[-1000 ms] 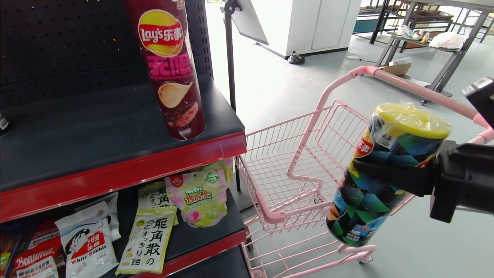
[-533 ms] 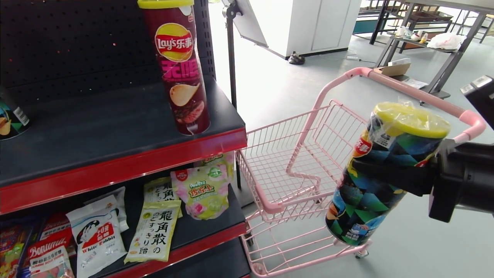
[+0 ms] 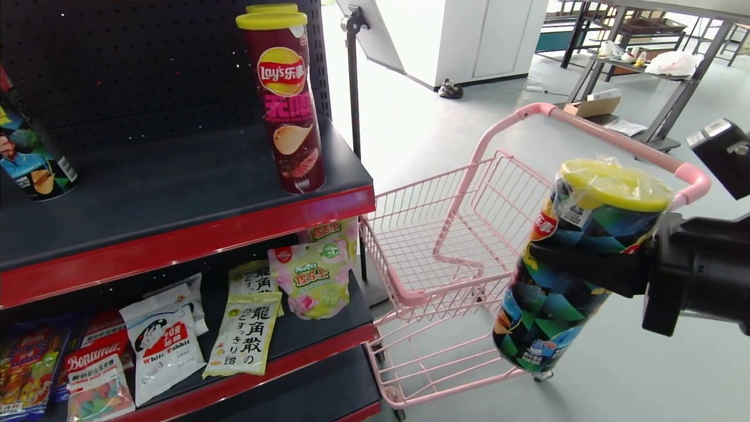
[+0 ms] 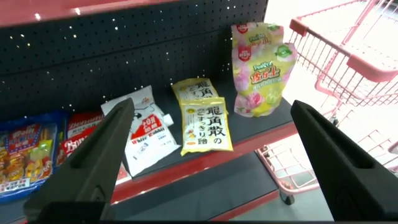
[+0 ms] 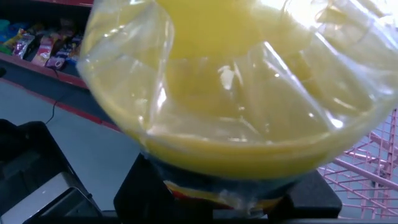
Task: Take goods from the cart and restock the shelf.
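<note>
A tall chips can (image 3: 551, 310) with a yellow lid and a blue-green pattern hangs tilted in front of the pink cart (image 3: 445, 234), and my right gripper (image 3: 577, 261) is shut on it. Its plastic-wrapped lid (image 5: 236, 81) looms close in the right wrist view. On the shelf's upper board (image 3: 164, 193), a maroon chips can (image 3: 290, 99) stands near the right edge and a blue can (image 3: 32, 158) stands far left. My left gripper (image 4: 211, 168) is open in front of the lower shelf, facing snack bags (image 4: 205, 124).
The lower shelf (image 3: 293, 346) holds several flat snack bags, among them a green-pink pouch (image 3: 316, 281). A black stand pole (image 3: 351, 88) rises between shelf and cart. Open grey floor lies right of the cart; metal tables (image 3: 656, 58) stand far back.
The whole head view has shifted, so the camera moved: more of the shelf's left side and the blue can now show. The patterned can stays held in my right gripper.
</note>
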